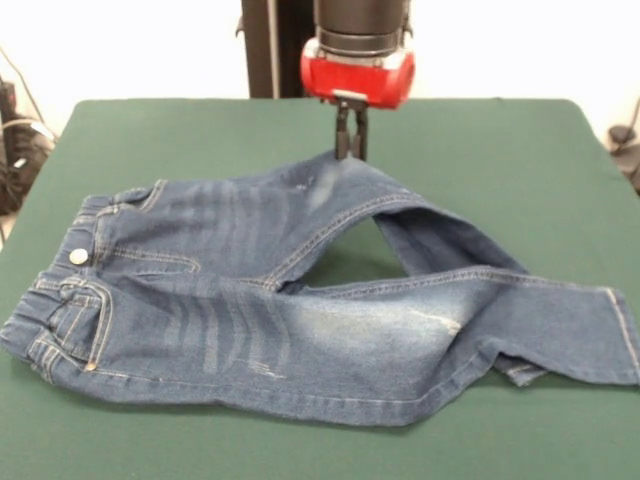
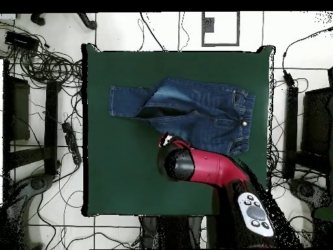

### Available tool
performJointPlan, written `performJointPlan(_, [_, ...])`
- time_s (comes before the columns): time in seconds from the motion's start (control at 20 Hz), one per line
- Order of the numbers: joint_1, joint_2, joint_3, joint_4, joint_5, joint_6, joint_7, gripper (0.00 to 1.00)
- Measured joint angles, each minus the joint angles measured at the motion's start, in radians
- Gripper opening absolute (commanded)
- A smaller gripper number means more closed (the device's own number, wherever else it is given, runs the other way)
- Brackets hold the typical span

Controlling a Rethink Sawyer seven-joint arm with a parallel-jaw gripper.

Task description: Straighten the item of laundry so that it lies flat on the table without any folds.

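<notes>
The blue denim jeans [image 1: 300, 330] lie front side up on the green table [image 1: 500, 150], with the waistband [image 1: 60, 290] at the left in the front view. The near leg lies straight out to the right. The far leg is folded back at the knee, and its lower part runs under the near leg. My gripper [image 1: 350, 152] comes straight down at the far edge of that fold, fingers close together with their tips at the denim. In the overhead view the jeans [image 2: 201, 104] lie across the table's upper half, and the red arm [image 2: 195, 166] hides the gripper.
The black pedestal column [image 1: 270, 50] stands behind the table's far edge. Bare green top [image 2: 130, 182] surrounds the jeans on all sides. Cables and dark equipment [image 2: 39, 65] lie on the floor around the table.
</notes>
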Motion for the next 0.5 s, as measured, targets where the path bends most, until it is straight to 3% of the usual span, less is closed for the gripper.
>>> performJointPlan(0.5, [-0.018, 0.011, 0.004, 0.000, 0.001, 0.000, 0.000, 0.00])
